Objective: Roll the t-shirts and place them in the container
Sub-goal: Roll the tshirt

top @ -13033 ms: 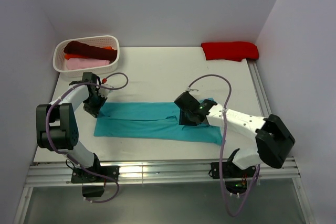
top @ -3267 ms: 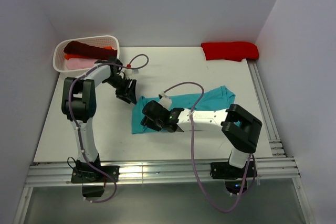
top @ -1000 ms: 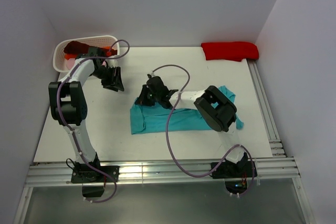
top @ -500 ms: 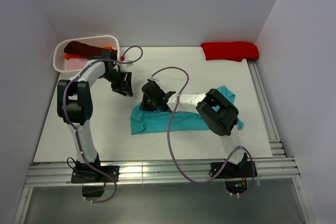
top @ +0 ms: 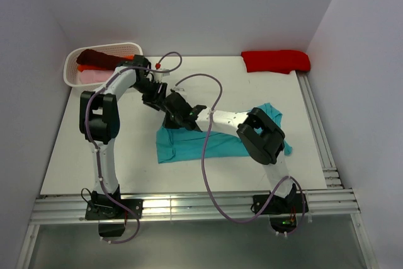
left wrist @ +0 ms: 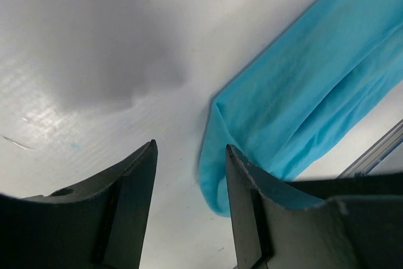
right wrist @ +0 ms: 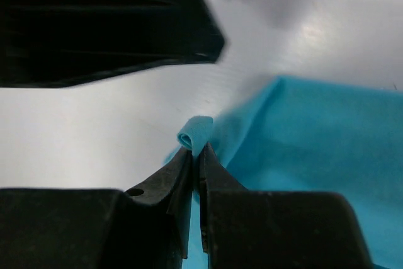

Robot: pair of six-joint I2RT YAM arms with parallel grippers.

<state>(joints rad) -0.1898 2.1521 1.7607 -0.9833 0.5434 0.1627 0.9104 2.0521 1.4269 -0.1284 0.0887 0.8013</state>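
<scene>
1. Teal t-shirt (top: 189, 146): mid-table, lying flat, folded lengthwise into 1 long narrow band. Long axis left to right, roughly parallel to the near edge. Left end blunt and square; right end bunched, with a flap turned toward the far side.
2. Progress on it, as judged: lengthwise fold done, roll barely begun. Only 1 small curl of cloth raised at the far-left corner; whole length of the band yet to be wound up.
3. Right gripper (right wrist: 196, 149): reached across to that far-left corner. Fingers pressed tight together on the cloth edge, the teal curl poking out just past the tips.
4. Left gripper (left wrist: 190, 149): just beyond, close beside the right one, over bare table (top: 94, 149). Fingers parted, nothing between them; shirt edge just beside 1 finger, contact not evident.
5. Basket (top: 135, 55): far-left corner. Contents: maroon t-shirt (top: 101, 59), pink t-shirt (top: 94, 75), orange t-shirt (top: 129, 58). Rolled or merely folded: cannot tell.
6. Red t-shirt (top: 276, 60): far-right corner, compact bundle, long axis left to right. Rolled or folded: cannot tell.
</scene>
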